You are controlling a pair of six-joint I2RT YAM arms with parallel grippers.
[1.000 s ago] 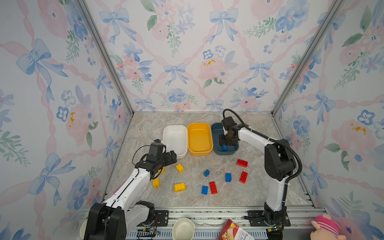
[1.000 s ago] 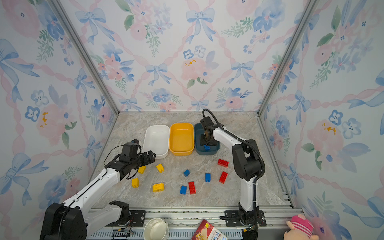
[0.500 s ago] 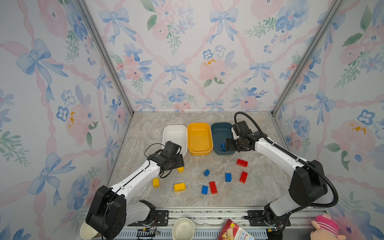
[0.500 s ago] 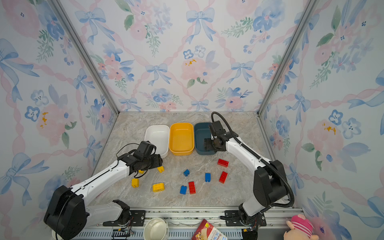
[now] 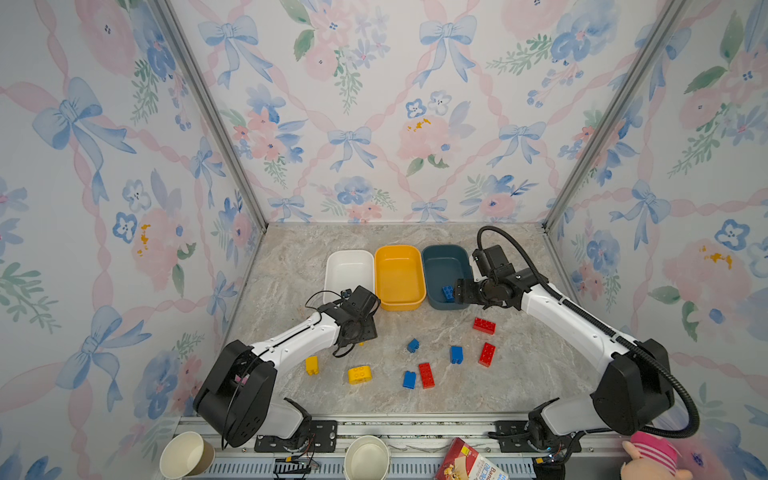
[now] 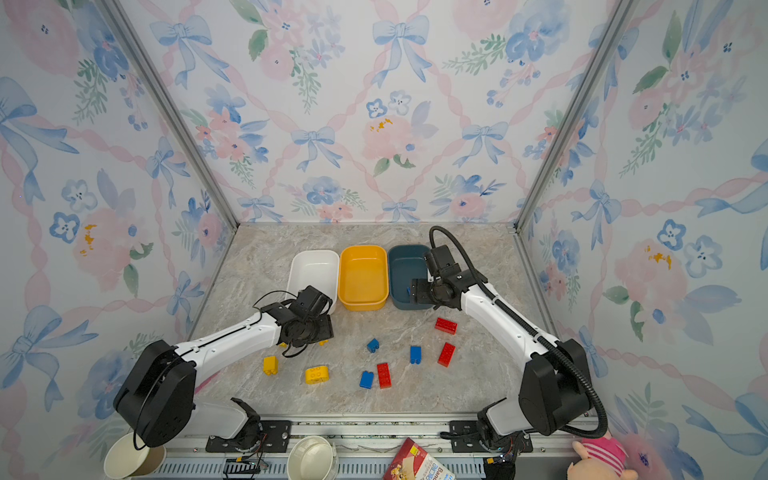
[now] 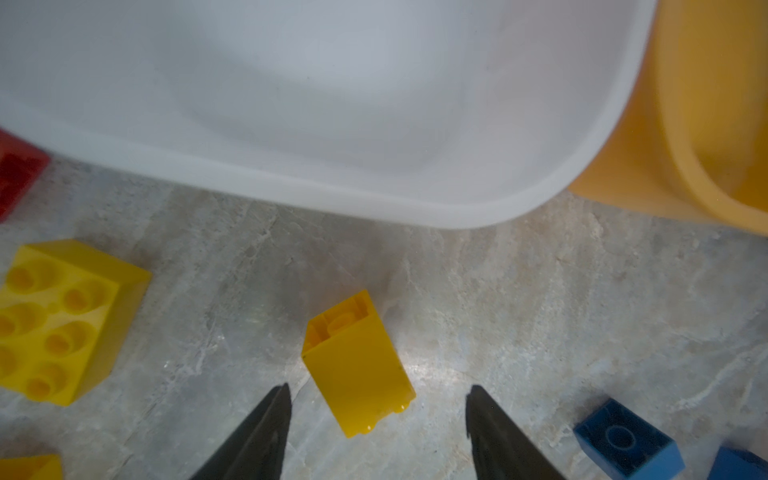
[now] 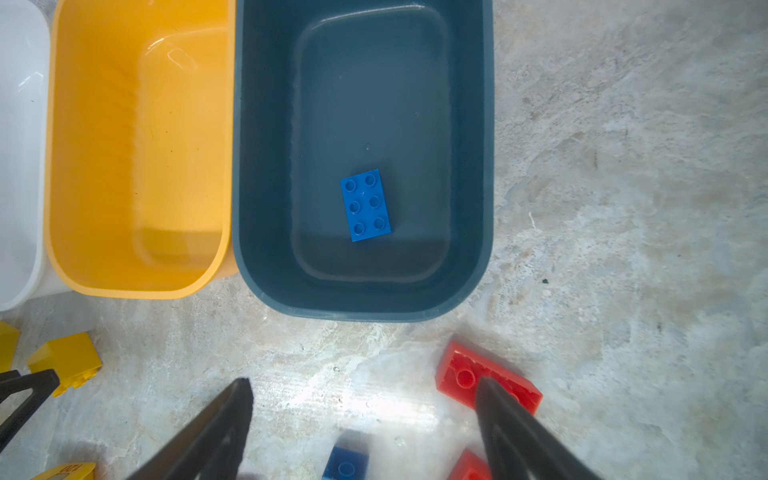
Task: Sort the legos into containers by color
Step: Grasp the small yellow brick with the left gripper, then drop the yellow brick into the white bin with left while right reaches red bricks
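My left gripper [image 7: 379, 391] is open and low over the table. A small yellow lego [image 7: 357, 365] lies on its side just ahead of the tips, untouched. In both top views this gripper [image 5: 359, 328] sits before the white container [image 5: 349, 266]. My right gripper [image 8: 361, 386] is open and empty at the near end of the teal container [image 8: 361, 313], where one blue lego [image 8: 365, 205] lies. The yellow container [image 5: 399, 274] between them holds nothing. Red legos [image 5: 484, 325], blue legos [image 5: 456, 354] and yellow legos [image 5: 360, 374] lie scattered on the table.
A larger yellow lego [image 7: 62, 320] and a red lego [image 7: 16, 174] lie beside the left gripper. Two paper cups [image 5: 187, 455], a snack box [image 5: 469, 463] and a pink plush [image 5: 652, 457] sit beyond the front rail. Flowered walls close in three sides.
The right gripper pulled back from over the teal container and opened wider, leaving the blue lego inside. The left gripper moved right toward the white container and narrowed its jaws.
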